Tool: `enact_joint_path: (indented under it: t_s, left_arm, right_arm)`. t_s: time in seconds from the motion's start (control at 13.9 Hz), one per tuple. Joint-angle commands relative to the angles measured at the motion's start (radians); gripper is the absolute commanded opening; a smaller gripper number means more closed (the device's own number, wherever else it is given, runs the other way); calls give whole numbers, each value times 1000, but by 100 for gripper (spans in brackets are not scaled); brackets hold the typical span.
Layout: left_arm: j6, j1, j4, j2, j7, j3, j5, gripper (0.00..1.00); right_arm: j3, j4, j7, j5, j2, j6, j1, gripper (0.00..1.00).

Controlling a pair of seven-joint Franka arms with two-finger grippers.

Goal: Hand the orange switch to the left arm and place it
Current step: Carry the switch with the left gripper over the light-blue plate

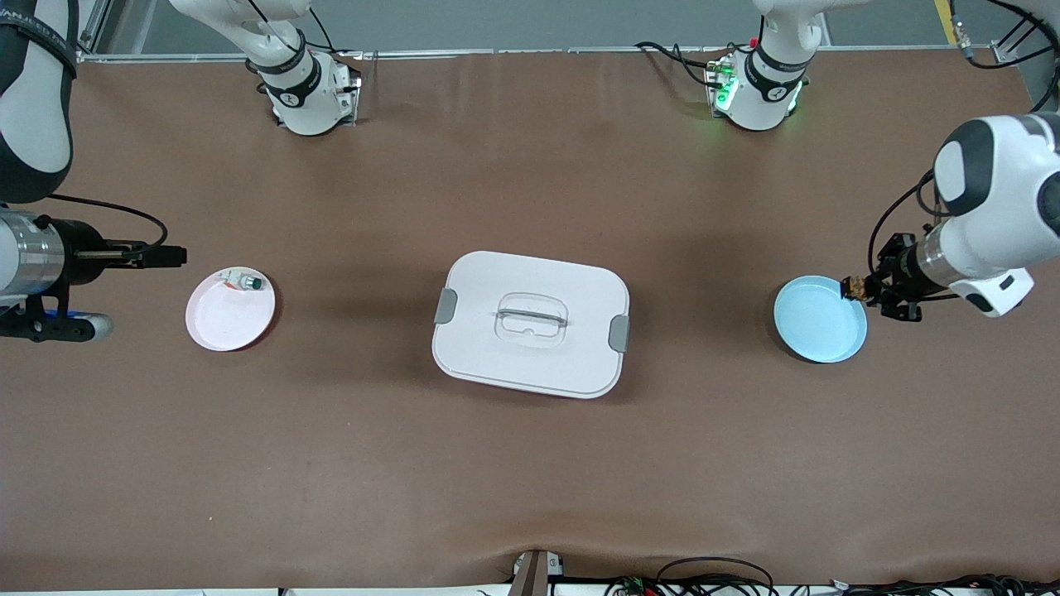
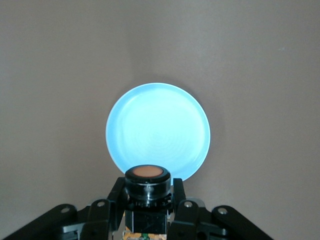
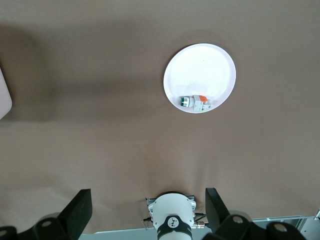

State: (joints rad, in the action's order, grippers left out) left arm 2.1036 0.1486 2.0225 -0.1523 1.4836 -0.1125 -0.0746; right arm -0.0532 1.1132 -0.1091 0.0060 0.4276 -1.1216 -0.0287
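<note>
The orange switch, a small black cylinder with an orange cap, is clamped in my left gripper. It hangs just over the rim of the blue plate, at the left arm's end of the table. In the left wrist view the orange switch sits between the shut fingers of my left gripper, with the blue plate below. The white box stands mid-table. My right gripper hovers open and empty beside the pink plate; in the right wrist view my right gripper has its fingers spread wide.
A white-silver switch with a green cap lies in the pink plate, also seen as the green-capped switch. An edge of the box shows in the right wrist view. Both arm bases stand along the robots' edge of the table.
</note>
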Motion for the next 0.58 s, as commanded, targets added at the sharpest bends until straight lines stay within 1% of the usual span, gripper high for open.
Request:
enact_joint_path:
  t_s: [0.0,0.14,0.22,0.36,0.5]
  left_arm:
    - [116,9,88,19,20,-10,-22,0]
    - [191,9,119,-4,17,-10,-22,0]
    - [219,9,122,-19,5,-10,-22,0]
    - [242,9,124,-41,-6,-10,-22,0]
    - [249,11,134,-46,-37,-12,-22,0]
  right_arm:
    - [-14,7,8,-12,-24,-1,-19,100]
    - [-13,5,14,-14,-41,8,-20,100]
    - [-13,7,14,-15,-67,-3,-27,100]
    - [-14,5,8,-24,-81,-1,-28,100]
    - [-14,7,8,-27,-119,-3,-28,100]
